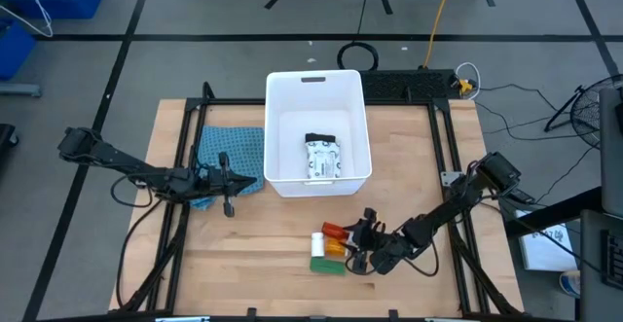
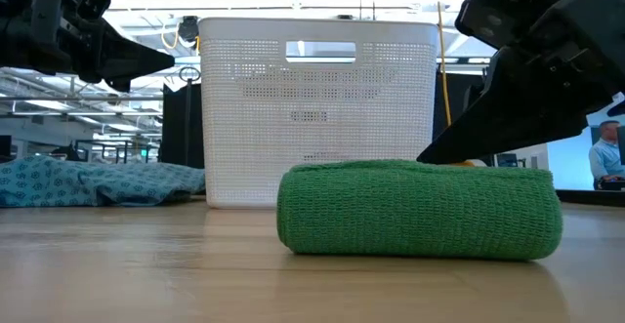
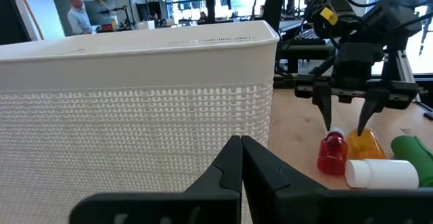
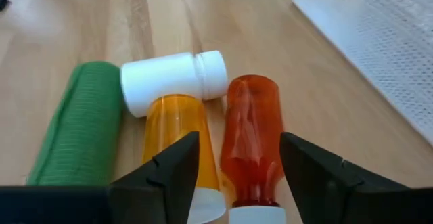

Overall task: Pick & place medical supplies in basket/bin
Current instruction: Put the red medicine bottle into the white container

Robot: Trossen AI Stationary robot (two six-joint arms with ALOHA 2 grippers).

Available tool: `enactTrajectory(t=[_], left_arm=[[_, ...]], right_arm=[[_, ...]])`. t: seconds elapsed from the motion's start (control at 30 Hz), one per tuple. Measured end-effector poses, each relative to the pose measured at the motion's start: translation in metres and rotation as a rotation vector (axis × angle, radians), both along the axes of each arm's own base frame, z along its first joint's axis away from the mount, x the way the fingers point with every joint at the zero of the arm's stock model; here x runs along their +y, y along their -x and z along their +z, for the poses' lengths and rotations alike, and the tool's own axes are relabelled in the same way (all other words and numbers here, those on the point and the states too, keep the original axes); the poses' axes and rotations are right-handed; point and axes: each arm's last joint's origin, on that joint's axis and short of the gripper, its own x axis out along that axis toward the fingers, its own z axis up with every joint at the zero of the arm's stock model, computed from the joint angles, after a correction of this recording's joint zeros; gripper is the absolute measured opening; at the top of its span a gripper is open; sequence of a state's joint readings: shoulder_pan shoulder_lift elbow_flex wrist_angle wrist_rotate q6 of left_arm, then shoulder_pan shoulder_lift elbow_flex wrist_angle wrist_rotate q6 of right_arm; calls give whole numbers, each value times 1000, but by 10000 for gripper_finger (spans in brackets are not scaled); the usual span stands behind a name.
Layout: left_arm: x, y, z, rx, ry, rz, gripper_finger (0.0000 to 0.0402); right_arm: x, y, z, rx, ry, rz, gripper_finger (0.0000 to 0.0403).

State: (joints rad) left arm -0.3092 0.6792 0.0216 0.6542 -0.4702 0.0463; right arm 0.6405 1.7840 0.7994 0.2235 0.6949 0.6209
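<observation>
A red-orange pill bottle point(image 4: 252, 143) and an amber one point(image 4: 172, 132) lie side by side on the table near its near edge, white caps toward my right gripper. A white bottle point(image 4: 172, 82) and a green roll of cloth lie beside them. My right gripper point(image 4: 240, 143) is open, slanting down, with one finger on each side of the red-orange bottle point(image 3: 331, 153) and no touch that I can see. The white bin point(image 1: 318, 127) holds a printed packet point(image 1: 324, 157). My left gripper point(image 3: 240, 146) is shut, hovering left of the bin.
A blue-green patterned cloth point(image 1: 232, 152) lies on the table left of the bin, under my left gripper point(image 1: 226, 191). Bare wood lies between the bin and the bottles. Black frame rails run along both table sides. People stand in the room beyond.
</observation>
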Motion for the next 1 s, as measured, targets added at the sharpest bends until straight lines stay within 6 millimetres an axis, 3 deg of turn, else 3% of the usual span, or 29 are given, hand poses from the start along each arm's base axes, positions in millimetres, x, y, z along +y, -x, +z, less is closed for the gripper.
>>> enactTrajectory(t=[0.37, 0.6, 1.0], left_arm=[[0, 0, 0, -1, 4, 0, 3], [0, 0, -1, 8, 3, 0, 3], [0, 0, -1, 6, 6, 0, 3]], right_arm=[[-2, 4, 14, -13, 52, 22, 201], [-11, 17, 27, 36, 72, -37, 201], [-2, 15, 14, 61, -2, -2, 201]])
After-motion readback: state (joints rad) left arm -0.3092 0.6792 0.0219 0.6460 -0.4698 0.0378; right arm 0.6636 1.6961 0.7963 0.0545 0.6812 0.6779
